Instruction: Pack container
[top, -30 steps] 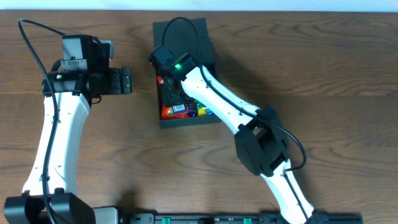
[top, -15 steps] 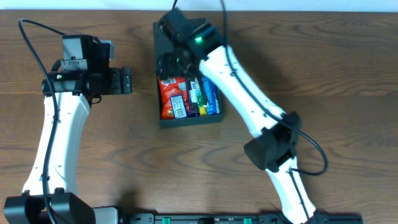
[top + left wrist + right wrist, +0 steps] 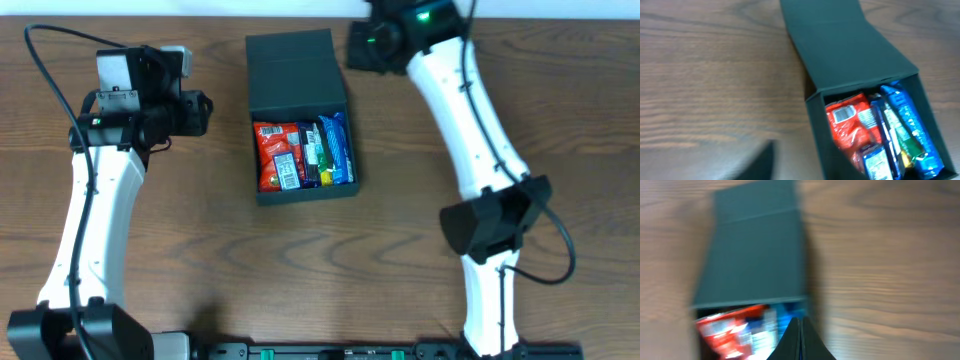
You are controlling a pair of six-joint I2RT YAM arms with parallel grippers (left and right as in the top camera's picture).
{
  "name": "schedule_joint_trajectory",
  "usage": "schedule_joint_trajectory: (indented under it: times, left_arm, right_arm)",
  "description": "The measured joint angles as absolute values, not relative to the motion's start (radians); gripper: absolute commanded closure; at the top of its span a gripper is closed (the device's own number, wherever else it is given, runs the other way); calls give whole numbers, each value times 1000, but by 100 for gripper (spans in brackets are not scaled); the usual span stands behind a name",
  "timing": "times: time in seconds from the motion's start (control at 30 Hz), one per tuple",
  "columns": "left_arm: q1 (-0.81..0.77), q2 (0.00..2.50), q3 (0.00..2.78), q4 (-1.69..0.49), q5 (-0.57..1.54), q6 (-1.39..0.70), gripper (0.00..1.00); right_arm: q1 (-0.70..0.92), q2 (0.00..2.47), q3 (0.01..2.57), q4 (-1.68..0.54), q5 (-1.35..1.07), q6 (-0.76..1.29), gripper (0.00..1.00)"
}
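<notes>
Dark brown wooden table (image 3: 180, 290) with long horizontal grain, filling nearly the whole overhead frame. Narrow pale strip (image 3: 200, 8) along the top edge, beyond the tabletop. Black rail (image 3: 330, 352) with green fittings at bottom centre. Soft, even light, faint blurred shadows on the wood

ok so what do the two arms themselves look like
Both arms are white tubular links with black joint housings: left arm, right arm. A thin black cable loops off the left; a green light glows near the right arm's black pincer.
</notes>
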State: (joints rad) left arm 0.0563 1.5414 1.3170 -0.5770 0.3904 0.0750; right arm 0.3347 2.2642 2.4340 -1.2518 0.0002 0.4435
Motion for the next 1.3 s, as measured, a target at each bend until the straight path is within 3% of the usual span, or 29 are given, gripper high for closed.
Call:
schedule_joint_trajectory:
  times: [0.23, 0.6, 1.0, 1.3]
  left_arm:
    - [56, 1696, 1320, -444, 426, -43, 94]
    - [56, 1952, 1331, -197, 508, -360, 95]
    - [11, 2250, 1779, -464, 516, -488, 95]
    - [4, 2314, 1807, -502, 516, -524, 95]
  right_arm:
    - [203, 2284, 2269, -1221, -1, 434, 99]
    - [165, 2320, 2099, -838, -238, 270, 99]
    - [117, 2597, 2199, -783, -585, 270, 99]
    - [125, 2606, 2223, -711, -724, 277, 98]
